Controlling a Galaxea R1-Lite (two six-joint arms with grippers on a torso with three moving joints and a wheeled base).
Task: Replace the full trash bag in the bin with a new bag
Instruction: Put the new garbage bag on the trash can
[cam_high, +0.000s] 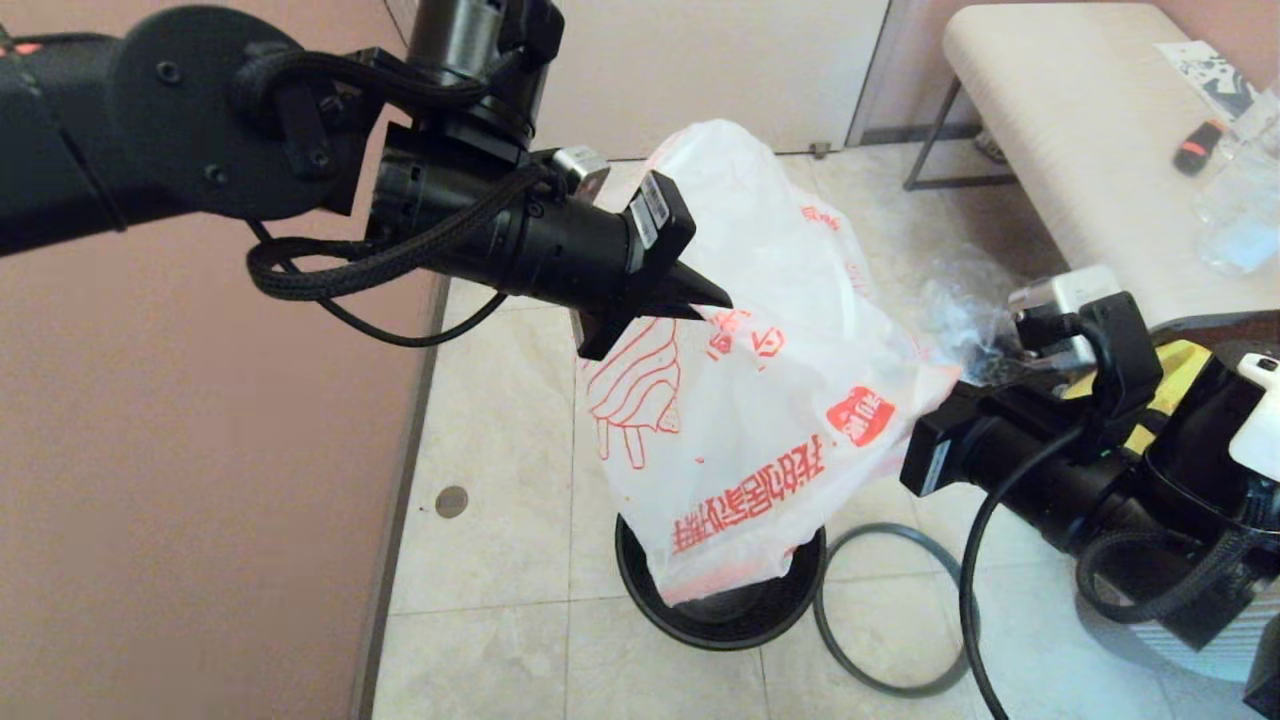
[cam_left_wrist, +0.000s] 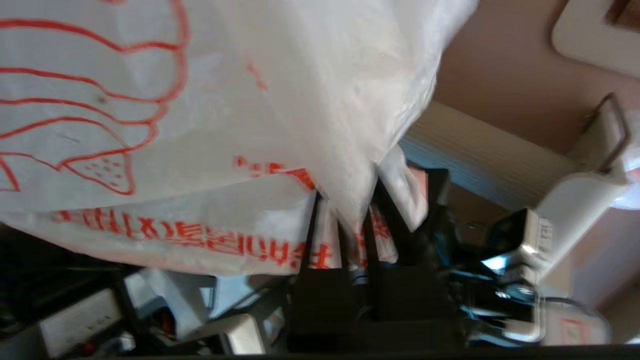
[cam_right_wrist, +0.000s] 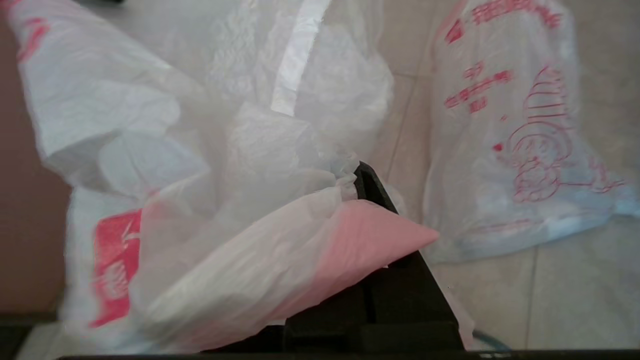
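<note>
Two grippers hold new bag (cam_high: 760, 400) stretched above bin (cam_high: 720, 610): left gripper (cam_high: 700, 292) pinching one rim edge, right gripper (cam_right_wrist: 372, 200) pinching opposite edge. Bag thin, light, slippery, tears easily; grip at rim.

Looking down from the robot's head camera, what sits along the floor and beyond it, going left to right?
Small round floor drain → the bin with the new bag held over it → dark grey hoop lying on the tiles → cream bench.
</note>
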